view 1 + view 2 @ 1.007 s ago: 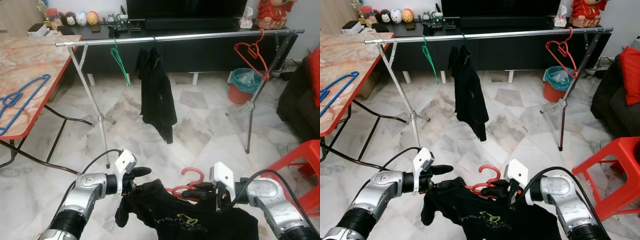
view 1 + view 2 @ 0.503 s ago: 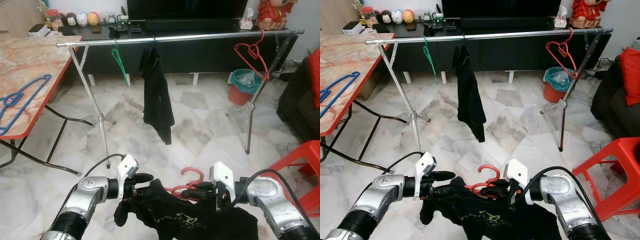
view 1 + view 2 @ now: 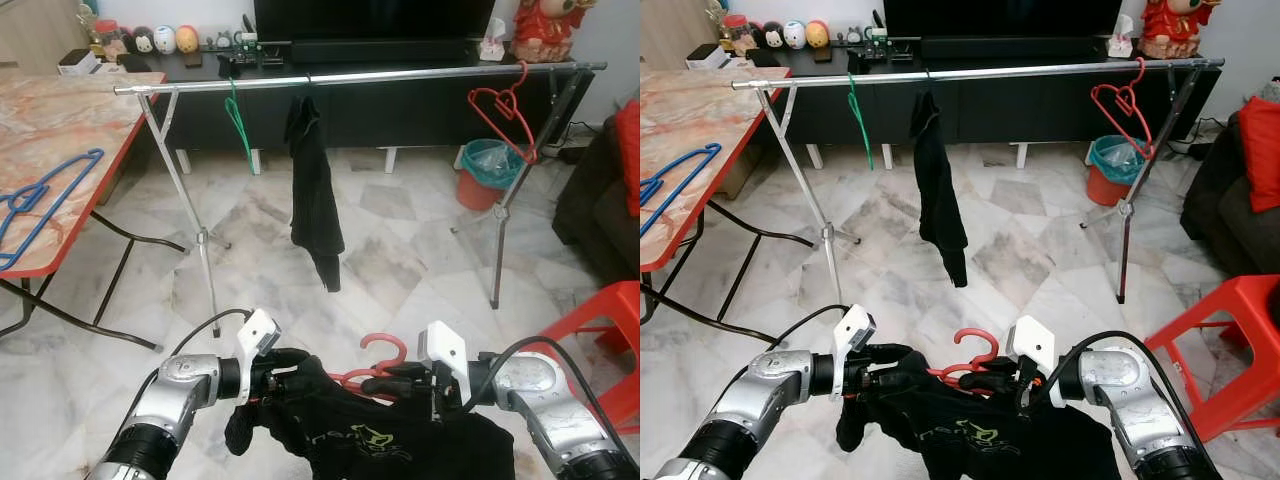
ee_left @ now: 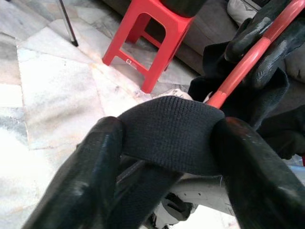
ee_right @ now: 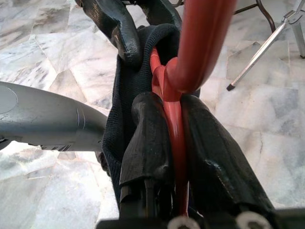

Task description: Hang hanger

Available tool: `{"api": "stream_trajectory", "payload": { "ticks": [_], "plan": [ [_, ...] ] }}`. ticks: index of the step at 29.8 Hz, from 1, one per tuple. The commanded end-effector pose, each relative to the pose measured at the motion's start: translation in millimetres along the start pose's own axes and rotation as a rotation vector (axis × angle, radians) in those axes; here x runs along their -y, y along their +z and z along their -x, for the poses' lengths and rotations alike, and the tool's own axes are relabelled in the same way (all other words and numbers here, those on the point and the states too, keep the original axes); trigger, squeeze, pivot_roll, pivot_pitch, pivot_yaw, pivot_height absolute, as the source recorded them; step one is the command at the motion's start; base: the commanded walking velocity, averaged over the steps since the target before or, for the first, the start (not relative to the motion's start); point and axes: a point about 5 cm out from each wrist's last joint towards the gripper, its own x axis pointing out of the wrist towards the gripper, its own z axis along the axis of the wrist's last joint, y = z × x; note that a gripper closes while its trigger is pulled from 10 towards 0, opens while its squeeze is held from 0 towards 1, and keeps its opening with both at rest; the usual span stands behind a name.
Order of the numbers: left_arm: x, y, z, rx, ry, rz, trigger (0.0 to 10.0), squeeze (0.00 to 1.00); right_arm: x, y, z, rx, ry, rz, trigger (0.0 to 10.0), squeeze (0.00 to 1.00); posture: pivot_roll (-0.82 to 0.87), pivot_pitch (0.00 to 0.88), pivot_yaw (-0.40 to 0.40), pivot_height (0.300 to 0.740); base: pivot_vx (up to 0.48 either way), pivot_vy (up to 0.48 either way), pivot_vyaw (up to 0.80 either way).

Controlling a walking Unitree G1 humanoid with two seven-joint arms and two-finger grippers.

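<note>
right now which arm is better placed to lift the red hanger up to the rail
The right. Its right claw is shut on the red hanger just below the hook, so it controls the hook. The left claw is open at the black shirt collar, away from the hook. The rail lies ahead.

A home living room. At the far side a dark television (image 3: 372, 15) stands on a low black cabinet (image 3: 400, 100) with small figurines (image 3: 160, 38). The marble-tiled floor (image 3: 400, 260) holds a dark sofa (image 3: 598, 210) at right and a marble-topped table (image 3: 60, 130) at left.
</note>
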Motion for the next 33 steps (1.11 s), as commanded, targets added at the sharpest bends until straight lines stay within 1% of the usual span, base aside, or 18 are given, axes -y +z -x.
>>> {"api": "stream_trajectory", "payload": {
  "ticks": [1,12,19,22,24,25,26,27,29,31,32,33],
  "plan": [
    [-1.6,-1,2.0,0.005,0.012,0.006,0.0,0.0,0.4,11,-1.6,0.027,0.022,0.04,10.0,0.0,-0.01,0.028,-0.008,0.74,0.0,0.0,0.0],
    [-0.3,3,1.5,0.044,0.005,0.018,0.0,0.0,0.1,11,-1.3,0.023,0.021,0.036,10.0,0.0,-0.01,0.032,-0.01,0.74,0.0,0.0,0.0],
    [-3.5,8,2.7,0.08,0.027,0.016,0.0,0.0,-0.8,8,-1.4,0.015,0.02,0.028,10.0,0.0,-0.01,0.034,-0.01,0.74,0.0,0.0,0.0],
    [-8.5,4,6.3,0.036,0.082,-0.022,0.0,0.0,-0.2,7,-0.5,0.008,0.008,0.03,10.0,0.0,-0.01,0.034,-0.009,0.74,0.0,0.0,0.0],
    [-17.2,0,10.7,-0.03,0.18,-0.084,0.0,0.0,-0.1,7,1.0,0.008,0.003,0.03,10.0,0.0,-0.01,0.037,-0.009,0.74,0.0,0.0,0.0],
    [-21.5,-1,13.4,-0.045,0.226,-0.109,0.0,0.0,0.0,6,1.9,0.003,0.0,0.029,10.0,0.0,-0.01,0.037,-0.009,0.74,0.0,0.0,0.0],
    [-21.5,-1,13.4,-0.045,0.226,-0.109,0.0,0.0,0.0,6,1.9,0.003,0.0,0.029,10.0,0.0,-0.01,0.037,-0.009,0.74,0.0,0.0,0.0],
    [-26.3,-1,15.9,-0.05,0.279,-0.119,0.0,0.0,-0.1,4,2.7,-0.01,-0.006,0.028,10.0,0.0,-0.01,0.037,-0.009,0.74,0.0,0.0,0.0],
    [-30.4,-1,18.3,-0.064,0.327,-0.137,0.0,0.0,0.0,1,3.4,-0.024,-0.017,0.026,10.0,0.0,-0.01,0.037,-0.009,0.74,0.0,0.0,0.0],
    [-38.8,-6,23.7,-0.111,0.433,-0.173,0.0,0.0,0.0,-4,5.1,-0.042,-0.04,0.02,10.0,0.0,-0.01,0.038,-0.008,0.74,0.0,0.0,0.0],
    [-38.8,-6,23.7,-0.111,0.433,-0.173,0.0,0.0,0.0,-4,5.1,-0.042,-0.04,0.02,10.0,0.0,-0.01,0.038,-0.008,0.74,0.0,0.0,0.0],
    [-40.5,-7,24.6,-0.131,0.454,-0.186,0.0,0.0,-0.1,-5,5.6,-0.041,-0.041,0.018,10.0,0.0,-0.01,0.039,-0.008,0.74,0.0,0.0,0.0]
  ]
}}
